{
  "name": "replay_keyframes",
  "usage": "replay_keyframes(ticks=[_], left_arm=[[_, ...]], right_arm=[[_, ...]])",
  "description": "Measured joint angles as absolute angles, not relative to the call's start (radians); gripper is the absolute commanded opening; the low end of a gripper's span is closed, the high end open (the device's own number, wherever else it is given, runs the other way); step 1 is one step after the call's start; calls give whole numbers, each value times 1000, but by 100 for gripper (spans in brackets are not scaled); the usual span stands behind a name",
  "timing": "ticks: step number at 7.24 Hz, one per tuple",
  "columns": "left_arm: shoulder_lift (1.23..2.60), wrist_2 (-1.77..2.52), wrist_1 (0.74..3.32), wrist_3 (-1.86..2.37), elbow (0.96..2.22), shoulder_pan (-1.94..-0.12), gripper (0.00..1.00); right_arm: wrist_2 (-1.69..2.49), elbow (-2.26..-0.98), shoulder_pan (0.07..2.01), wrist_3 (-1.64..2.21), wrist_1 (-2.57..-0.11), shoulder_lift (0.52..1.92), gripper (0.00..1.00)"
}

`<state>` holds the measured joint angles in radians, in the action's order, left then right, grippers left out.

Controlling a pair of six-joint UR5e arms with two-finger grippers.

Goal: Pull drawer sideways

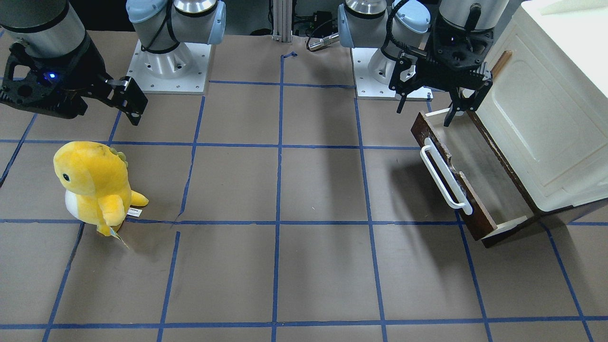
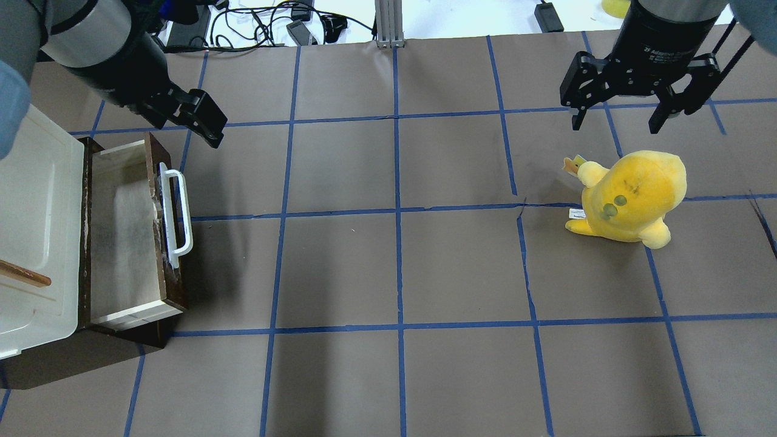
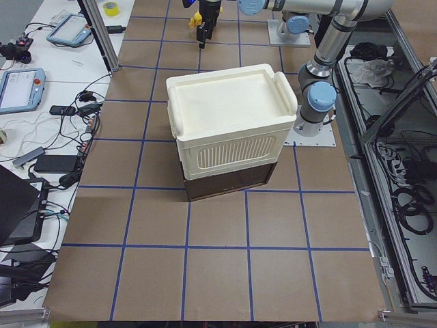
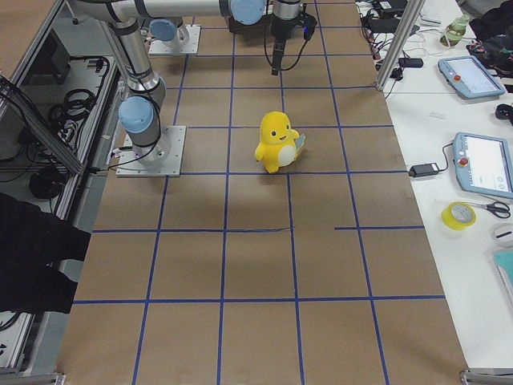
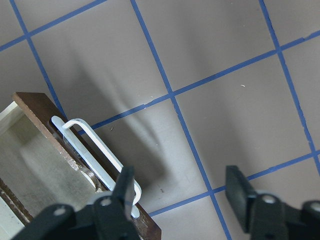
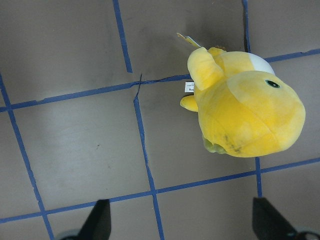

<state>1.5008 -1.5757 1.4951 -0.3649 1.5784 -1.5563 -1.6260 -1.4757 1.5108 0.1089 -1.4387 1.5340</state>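
Drawer drawn well out; both pincers spread and empty

The drawer (image 2: 121, 237) stands far out from under the cream cabinet (image 2: 36, 200) at the robot's left end of the surface (image 2: 394, 273); a further tug could, I judge, bring it clear of its slot and drop it, or drag the cabinet along; a grip near one end of the white handle (image 2: 177, 218) would likely skew the drawer and jam it; the left pincer (image 5: 182, 195) is spread wide and holds nothing, one finger over the handle's end, seemingly not touching; the right pincer (image 2: 616, 124) gapes wide and empty above the surface, just beyond the yellow plush (image 2: 631, 194).
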Motion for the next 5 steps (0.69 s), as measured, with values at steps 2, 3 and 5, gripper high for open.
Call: replay_keyframes(ticks=[2,3,5], left_arm=[[1499,-1607,1490,-187,1577,-1559,100],[1497,-1649,1492,-124,1579,-1559,100],[1491,-1673,1496,-79,1581,-1560,100]], right_arm=[[-1626,-1476,1511,109,-1439,1534,100],[-1626,-1476,1511,109,-1439,1534,100],[-1626,-1476,1511,109,-1439,1534,100]])
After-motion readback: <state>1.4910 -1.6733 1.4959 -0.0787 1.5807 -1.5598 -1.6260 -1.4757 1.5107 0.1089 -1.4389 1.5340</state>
